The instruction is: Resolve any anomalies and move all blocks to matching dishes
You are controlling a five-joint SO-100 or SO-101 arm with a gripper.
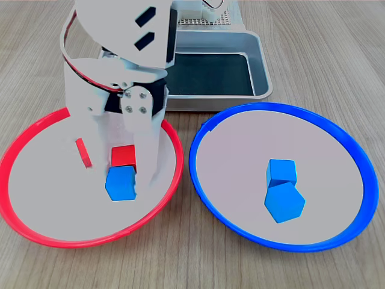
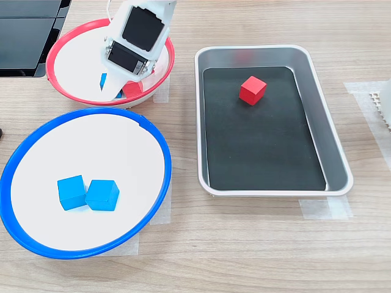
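My white gripper reaches down into the red-rimmed dish and stands open. A red block sits between its spread fingers. Just in front lies a blue block, which shows only as a sliver in the second exterior view. The thin red strip to the first exterior view's left is part of a second red block. Two blue blocks rest in the blue-rimmed dish. Another red block lies in the silver tray.
The silver tray stands behind the dishes in the first exterior view, partly hidden by the arm. A black panel sits at the second exterior view's top left. A white perforated part is at the second exterior view's right edge.
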